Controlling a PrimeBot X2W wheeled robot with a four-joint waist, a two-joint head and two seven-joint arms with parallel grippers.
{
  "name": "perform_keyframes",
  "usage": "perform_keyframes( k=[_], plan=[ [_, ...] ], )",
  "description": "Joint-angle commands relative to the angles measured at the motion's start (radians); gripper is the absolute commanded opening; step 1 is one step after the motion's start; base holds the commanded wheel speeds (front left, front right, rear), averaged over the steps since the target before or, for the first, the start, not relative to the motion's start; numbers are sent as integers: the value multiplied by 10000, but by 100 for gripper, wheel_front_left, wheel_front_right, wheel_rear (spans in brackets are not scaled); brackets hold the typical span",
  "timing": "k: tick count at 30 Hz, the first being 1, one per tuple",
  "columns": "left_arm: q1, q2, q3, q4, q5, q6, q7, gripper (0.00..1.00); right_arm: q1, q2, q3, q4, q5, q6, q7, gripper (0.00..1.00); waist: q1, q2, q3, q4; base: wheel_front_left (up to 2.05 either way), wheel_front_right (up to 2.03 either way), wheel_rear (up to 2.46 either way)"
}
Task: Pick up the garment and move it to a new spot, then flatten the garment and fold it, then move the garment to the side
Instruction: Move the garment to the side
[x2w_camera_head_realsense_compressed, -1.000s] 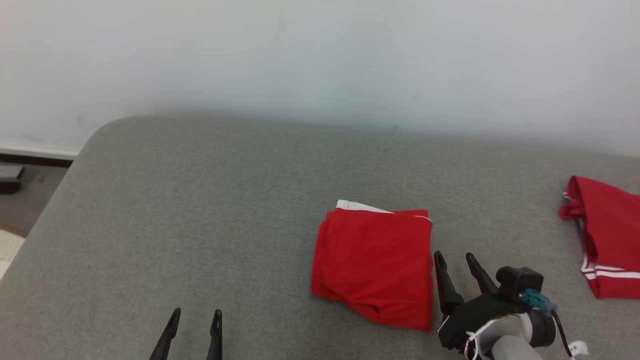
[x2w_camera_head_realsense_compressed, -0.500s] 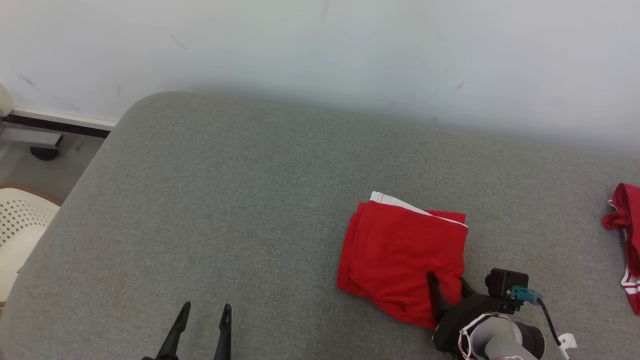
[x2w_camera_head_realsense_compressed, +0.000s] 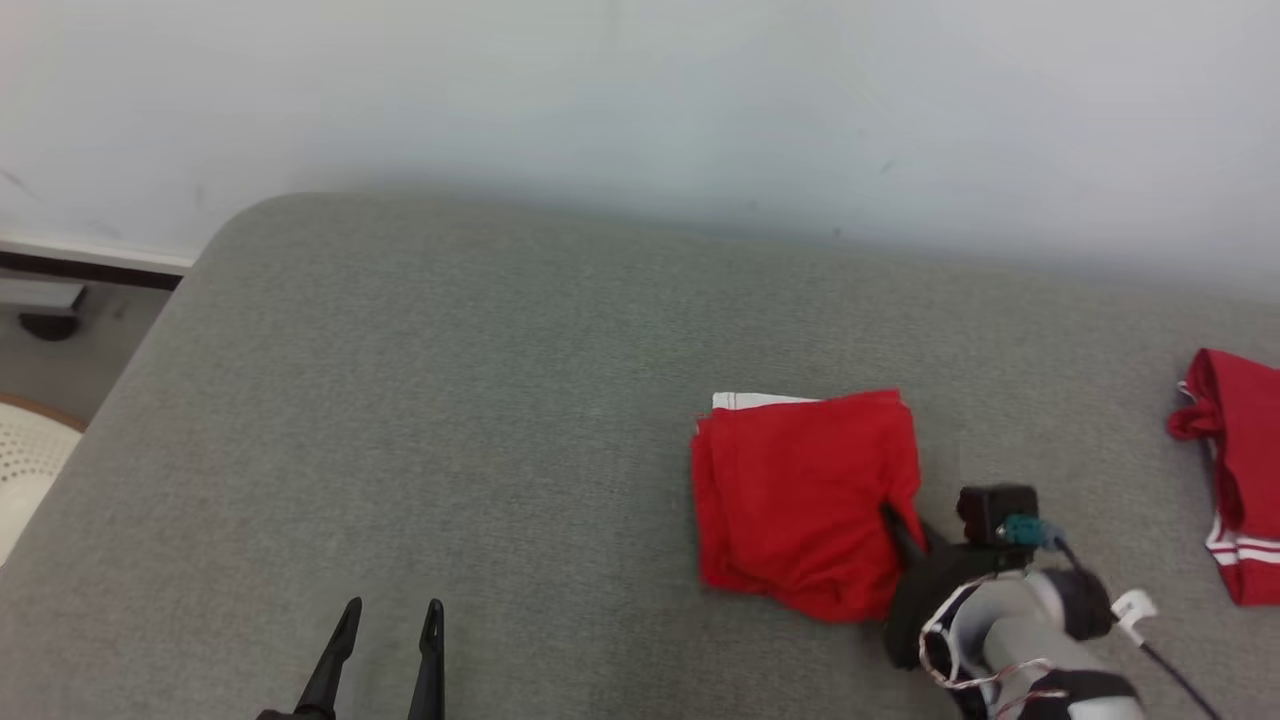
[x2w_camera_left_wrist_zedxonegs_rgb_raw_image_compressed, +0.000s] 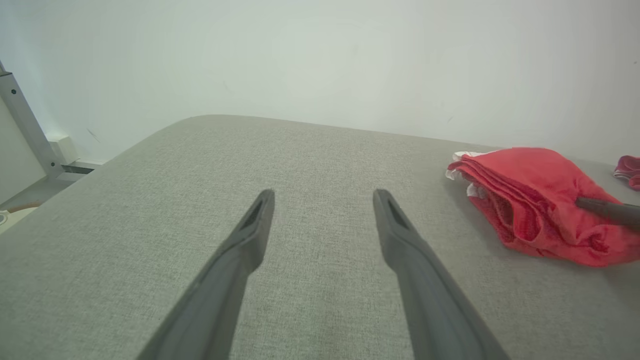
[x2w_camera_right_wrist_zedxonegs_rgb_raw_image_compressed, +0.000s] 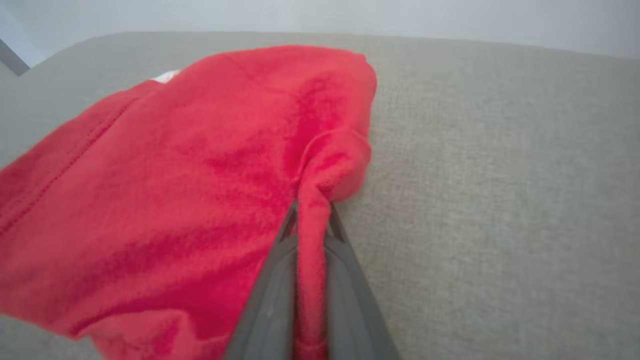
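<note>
The garment (x2w_camera_head_realsense_compressed: 800, 495) is a folded red piece with a white edge, lying right of centre on the grey cushion (x2w_camera_head_realsense_compressed: 450, 400). My right gripper (x2w_camera_head_realsense_compressed: 893, 520) is shut on a pinched ridge of its right edge; the right wrist view shows red cloth (x2w_camera_right_wrist_zedxonegs_rgb_raw_image_compressed: 200, 165) squeezed between the two fingers (x2w_camera_right_wrist_zedxonegs_rgb_raw_image_compressed: 272, 295), gripper point (x2w_camera_right_wrist_zedxonegs_rgb_raw_image_compressed: 311, 210). From the left wrist, the garment (x2w_camera_left_wrist_zedxonegs_rgb_raw_image_compressed: 530, 200) lies at the right with a dark finger pressed into it. My left gripper (x2w_camera_head_realsense_compressed: 388, 612) hovers open over bare cushion at the lower left, its fingers (x2w_camera_left_wrist_zedxonegs_rgb_raw_image_compressed: 240, 245) spread, gripper midpoint (x2w_camera_left_wrist_zedxonegs_rgb_raw_image_compressed: 324, 196).
A second red garment (x2w_camera_head_realsense_compressed: 1235, 470) with white stripes lies at the cushion's right edge. A pale wall (x2w_camera_head_realsense_compressed: 640, 110) runs behind the cushion. Floor and a cream perforated object (x2w_camera_head_realsense_compressed: 25, 465) show past the cushion's left edge.
My right gripper slid onto the garment's right edge and closed on it, bunching the cloth. The head camera shifted between frames. The left gripper stayed open in place.
</note>
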Motion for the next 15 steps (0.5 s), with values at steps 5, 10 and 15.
perform_keyframes(
  k=[5,10,15],
  plan=[
    [22,0,15,-98,-163,31,-16,100,-663,-924,594,-182,-484,-19,-41,0,-1,-1,157,-971,0,0,0],
    [-207,0,-18,-190,-241,25,-16,100,-1256,-1840,1264,-393,-592,-19,79,0,-1,-1,447,-1551,0,0,0],
    [-423,0,14,-281,-121,20,-15,100,-1998,-2714,2121,-716,-539,-19,542,0,-1,-1,867,-1986,0,0,0]
  ],
)
